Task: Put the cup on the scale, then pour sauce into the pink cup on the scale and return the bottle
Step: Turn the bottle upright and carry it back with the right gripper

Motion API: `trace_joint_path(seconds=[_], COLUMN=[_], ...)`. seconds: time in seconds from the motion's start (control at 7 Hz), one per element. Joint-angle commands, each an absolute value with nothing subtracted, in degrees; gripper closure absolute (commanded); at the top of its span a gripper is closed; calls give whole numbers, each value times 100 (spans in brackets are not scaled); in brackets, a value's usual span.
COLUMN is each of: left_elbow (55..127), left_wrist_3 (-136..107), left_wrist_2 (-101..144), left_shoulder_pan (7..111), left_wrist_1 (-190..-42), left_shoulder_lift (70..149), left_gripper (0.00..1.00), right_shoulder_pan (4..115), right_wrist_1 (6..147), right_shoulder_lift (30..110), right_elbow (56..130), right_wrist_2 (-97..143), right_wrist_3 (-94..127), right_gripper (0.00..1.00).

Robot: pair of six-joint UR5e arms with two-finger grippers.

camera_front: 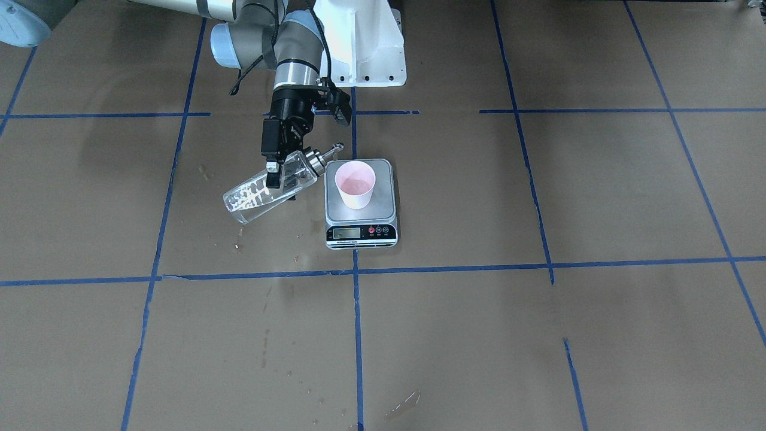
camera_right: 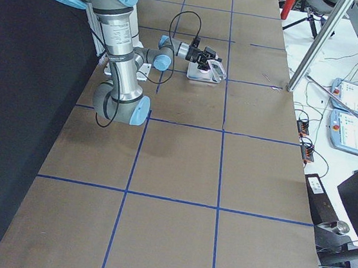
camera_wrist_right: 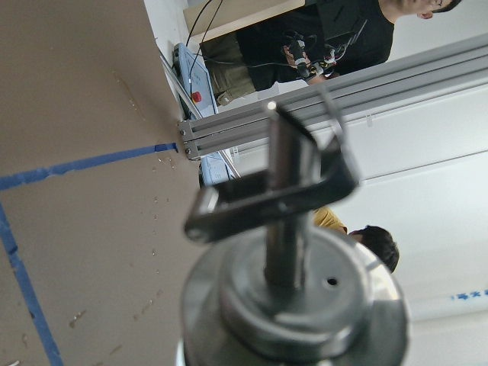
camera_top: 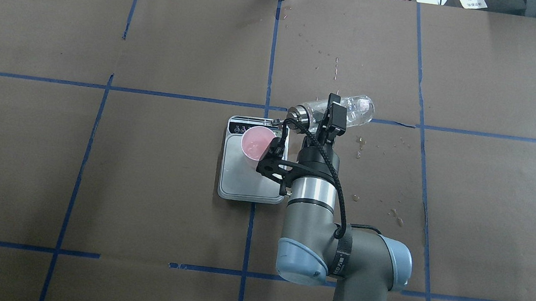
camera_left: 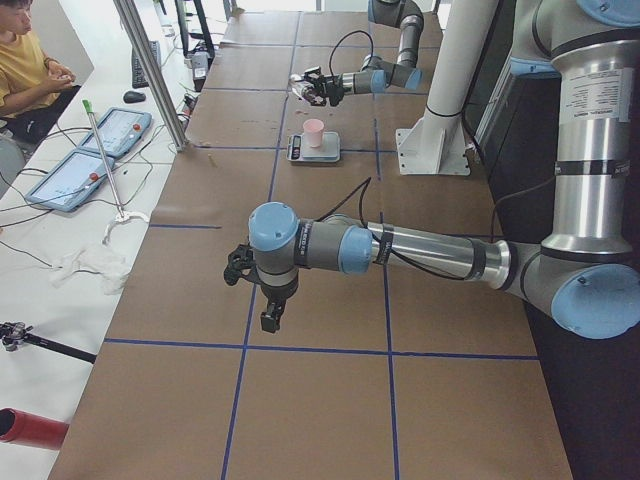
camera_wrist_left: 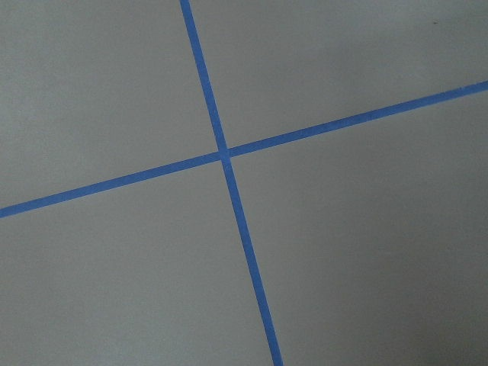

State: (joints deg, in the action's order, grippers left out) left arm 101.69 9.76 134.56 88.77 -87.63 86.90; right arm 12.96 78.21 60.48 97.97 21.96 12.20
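Note:
The pink cup [camera_front: 355, 184] stands upright on the steel platform of the scale [camera_front: 361, 230], whose display faces away from me. My right gripper [camera_front: 278, 173] is shut on the clear glass bottle [camera_front: 263, 193] and holds it tilted, close to lying flat, above the table. Its metal spout [camera_front: 337, 146] points toward the cup and ends just beside the cup's rim. No stream shows. In the overhead view the bottle [camera_top: 352, 105] lies right of the cup [camera_top: 256, 141]. The right wrist view shows only its cap [camera_wrist_right: 290, 297]. My left gripper [camera_left: 268, 318] hangs over bare table far from the scale; I cannot tell whether it is open.
Brown paper with a blue tape grid covers the table. Dried drops and wet spots [camera_top: 395, 215] lie right of the scale. The white robot pedestal [camera_front: 359, 48] stands behind the scale. Operators [camera_left: 30, 70] and tablets [camera_left: 100, 150] are beyond the table's far edge.

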Motion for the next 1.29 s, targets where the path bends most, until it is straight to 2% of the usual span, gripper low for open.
trace_joint_path(seconds=[0.0, 0.14, 0.57, 0.86, 1.14], left_elbow=[10195, 10204, 10195, 10195, 10195], left_wrist_3=[976, 976, 976, 976, 976], left_wrist_2=[13456, 13456, 13491, 13491, 13491], left_shoulder_pan=[8877, 8877, 8877, 8877, 8877], left_wrist_1=[-8763, -8763, -8771, -8771, -8771], left_shoulder_lift=[8692, 8692, 8692, 8692, 8692], left_gripper=[0, 0, 0, 0, 0], right_shoulder_pan=[1310, 1318, 1458, 2079, 2092], right_wrist_1=[7805, 7805, 7805, 7805, 7761], right_shoulder_lift=[6517, 6826, 7030, 7084, 7748], right_elbow=[10603, 10948, 11241, 11547, 11741], right_wrist_2=[2643, 2880, 3645, 5420, 5502], right_wrist_3=[2638, 3002, 4075, 6333, 6688], right_gripper=[100, 100, 100, 100, 100])
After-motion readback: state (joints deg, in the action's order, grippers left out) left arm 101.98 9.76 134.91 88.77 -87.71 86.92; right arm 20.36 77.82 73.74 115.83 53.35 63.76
